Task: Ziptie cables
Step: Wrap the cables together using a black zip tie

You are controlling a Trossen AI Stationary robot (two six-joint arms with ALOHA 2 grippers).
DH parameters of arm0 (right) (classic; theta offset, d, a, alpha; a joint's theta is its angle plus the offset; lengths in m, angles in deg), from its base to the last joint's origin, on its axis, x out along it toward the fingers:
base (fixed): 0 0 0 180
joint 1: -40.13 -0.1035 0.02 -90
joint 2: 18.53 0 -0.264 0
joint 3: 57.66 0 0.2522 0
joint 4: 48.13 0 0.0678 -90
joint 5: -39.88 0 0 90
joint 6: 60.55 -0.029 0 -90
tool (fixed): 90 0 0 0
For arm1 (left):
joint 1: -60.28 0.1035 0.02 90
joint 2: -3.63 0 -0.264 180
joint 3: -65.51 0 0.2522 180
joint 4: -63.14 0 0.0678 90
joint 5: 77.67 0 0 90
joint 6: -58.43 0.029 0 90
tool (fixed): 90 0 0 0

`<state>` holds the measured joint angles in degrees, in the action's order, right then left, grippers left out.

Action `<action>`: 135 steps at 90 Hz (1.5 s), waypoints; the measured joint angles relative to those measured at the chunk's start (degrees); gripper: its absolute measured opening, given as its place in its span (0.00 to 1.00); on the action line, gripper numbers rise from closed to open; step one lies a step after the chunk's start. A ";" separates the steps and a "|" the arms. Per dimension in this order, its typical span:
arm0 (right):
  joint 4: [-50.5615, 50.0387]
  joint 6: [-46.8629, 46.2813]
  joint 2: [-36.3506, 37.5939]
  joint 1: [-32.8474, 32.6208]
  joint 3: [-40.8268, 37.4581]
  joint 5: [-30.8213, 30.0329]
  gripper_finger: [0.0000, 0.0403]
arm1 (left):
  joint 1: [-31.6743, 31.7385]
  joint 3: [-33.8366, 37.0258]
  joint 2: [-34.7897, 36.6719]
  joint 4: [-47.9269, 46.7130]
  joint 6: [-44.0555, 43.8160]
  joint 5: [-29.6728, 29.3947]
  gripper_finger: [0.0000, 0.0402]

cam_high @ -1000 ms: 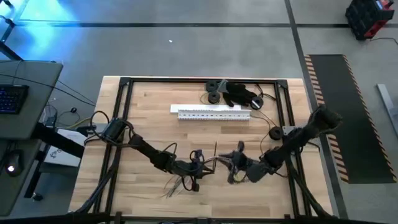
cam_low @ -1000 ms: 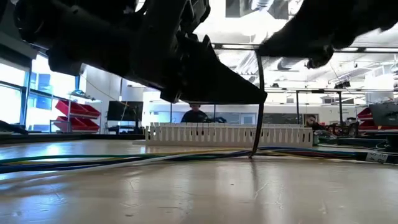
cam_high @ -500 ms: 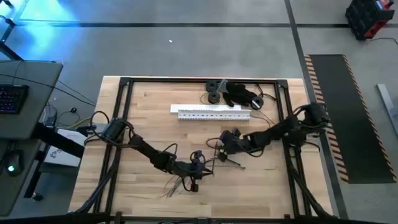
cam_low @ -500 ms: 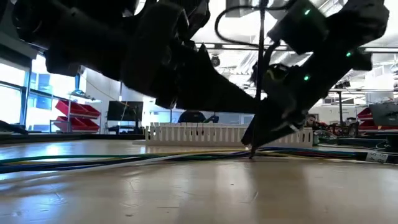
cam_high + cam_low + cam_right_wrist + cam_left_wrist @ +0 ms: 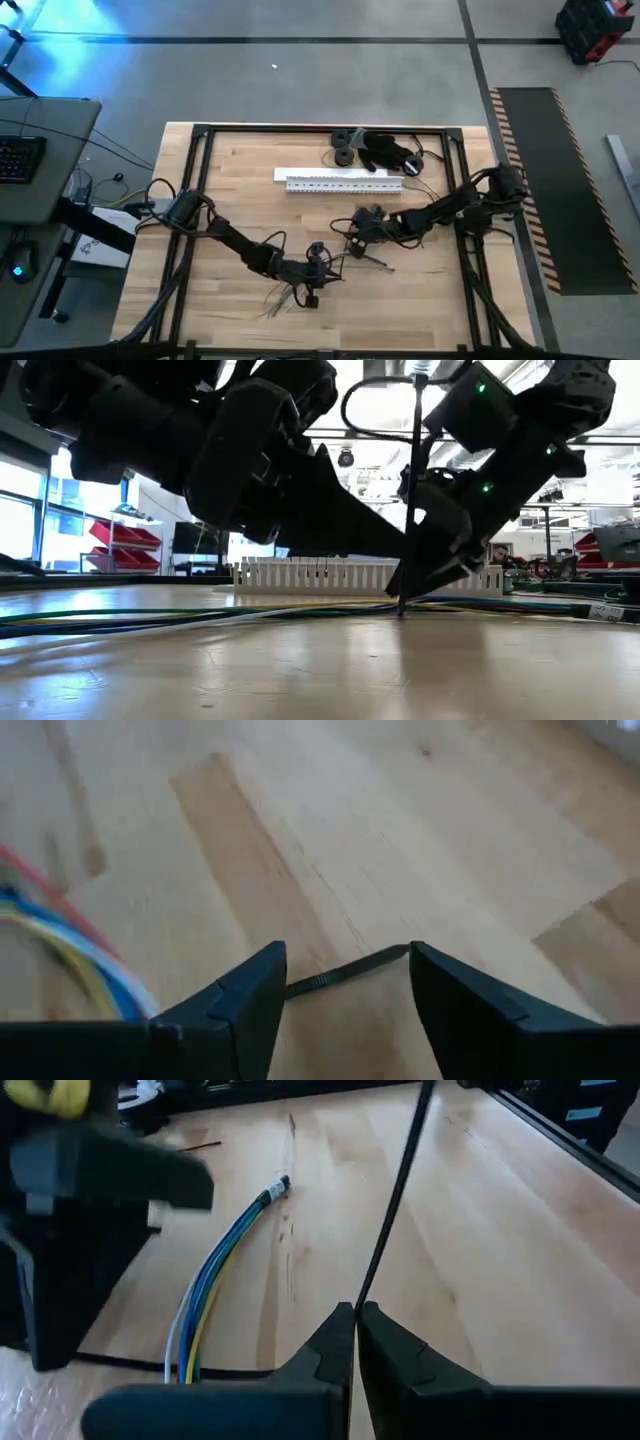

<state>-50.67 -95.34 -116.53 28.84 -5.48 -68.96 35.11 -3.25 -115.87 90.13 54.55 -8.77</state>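
Observation:
A bundle of thin coloured cables (image 5: 215,1270) lies flat along the table (image 5: 230,190), seen low across it (image 5: 200,615). A thin black zip tie (image 5: 415,480) stands nearly upright, its lower end by the cables. My left gripper (image 5: 355,1315) is shut on it near mid-table (image 5: 322,263). My right gripper (image 5: 345,965) is open just beyond it toward the far right (image 5: 355,230). A thin dark strip (image 5: 345,970) shows between the right fingers; I cannot tell whether they touch it. My left gripper pinches the zip tie's lower part (image 5: 362,1302) between its two fingertips. The fingers come nearly level, low over the table, and lie across the strip. The tie rises almost upright from the hold, and its bottom end (image 5: 402,608) reaches the table beside the cables.
A long white slotted strip (image 5: 345,180) lies across the far middle, with black parts (image 5: 375,150) behind it. A thin dark stick (image 5: 375,263) lies near my right gripper. Black frame rails (image 5: 195,180) run along the table's sides.
My right gripper has swung from the near right toward the far edge and the left, coming in close beside the upright zip tie, and has turned. The zip tie and cables have stayed in place.

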 joint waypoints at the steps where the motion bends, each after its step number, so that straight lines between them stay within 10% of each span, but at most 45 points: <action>1: -0.15 0.25 0.33 -0.01 0.00 -0.17 0.47 | 0.01 0.00 0.00 -0.03 0.00 0.01 0.00; 30: 2.50 18.72 12.06 -9.24 -0.02 -12.59 0.44 | 0.02 0.00 0.00 -0.60 -0.55 -0.59 0.00; 56: 17.80 23.29 11.18 -20.85 0.00 -11.71 0.39 | 0.02 0.00 -0.01 -0.53 -1.01 -1.27 0.00; 93: 19.49 24.77 7.13 -21.83 3.32 -8.11 0.02 | 0.08 0.00 0.00 -0.57 -1.00 -1.57 0.00; 135: 19.04 27.17 7.11 -22.83 3.63 -5.96 0.00 | 0.08 0.00 0.00 -0.58 -1.01 -1.62 0.00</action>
<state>-31.63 -68.17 -109.42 6.01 -1.85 -74.93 35.20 -3.25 -115.87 89.55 53.54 -10.39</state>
